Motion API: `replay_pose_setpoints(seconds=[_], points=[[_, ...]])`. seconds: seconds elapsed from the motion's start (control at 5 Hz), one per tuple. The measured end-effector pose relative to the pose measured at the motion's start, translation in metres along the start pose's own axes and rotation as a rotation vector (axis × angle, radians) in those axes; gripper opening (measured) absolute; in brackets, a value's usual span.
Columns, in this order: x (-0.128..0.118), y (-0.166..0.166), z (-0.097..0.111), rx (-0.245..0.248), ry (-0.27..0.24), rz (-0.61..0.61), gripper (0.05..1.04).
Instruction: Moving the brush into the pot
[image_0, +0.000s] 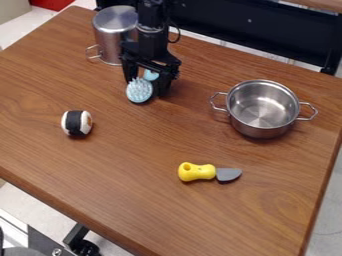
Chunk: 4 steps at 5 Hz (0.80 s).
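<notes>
"Camera view: what's hard to make out?"

"The brush (139, 91), upper left of centre, is partly hidden by the gripper (147, 87). Only a pale blue bit of its handle shows, and I can't tell whether they touch. The tall metal pot (115, 44) at upper left is partly behind the arm (154, 35); its base is uppermost."

"Is the gripper closed?"

"No, open, its fingers standing apart with the brush's handle between them."

"And the other container?"

"The two-handled pot (258, 131), right of centre, sits upright on the table (127, 165), bare steel showing inside. The brush is outside it, well to its left."

"Which way does the brush point?"

"Its bristly head is toward the lower left, bristles facing up, and its handle toward the upper right. The long axis slants steeply between those two."

"Anything else?"

"A toy sushi roll (77, 123) at left and a yellow-handled toy knife (197, 172) below centre."
</notes>
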<state>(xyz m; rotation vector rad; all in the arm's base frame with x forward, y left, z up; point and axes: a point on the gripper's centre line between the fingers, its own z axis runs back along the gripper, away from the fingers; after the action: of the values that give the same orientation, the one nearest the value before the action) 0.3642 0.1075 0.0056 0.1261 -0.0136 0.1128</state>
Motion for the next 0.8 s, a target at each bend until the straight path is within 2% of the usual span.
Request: replay_pose_setpoints(seconds=[0.4,0.6,0.8], points=[[0.0006,-0.0016,-0.0012,-0.012,0.015,-0.027,0.390],[-0.0019,-0.0007,-0.0011,-0.007,0.030,-0.056,0.317],[-0.0050,0.0019,-0.0002,0.008,0.048,-0.091,0.316]])
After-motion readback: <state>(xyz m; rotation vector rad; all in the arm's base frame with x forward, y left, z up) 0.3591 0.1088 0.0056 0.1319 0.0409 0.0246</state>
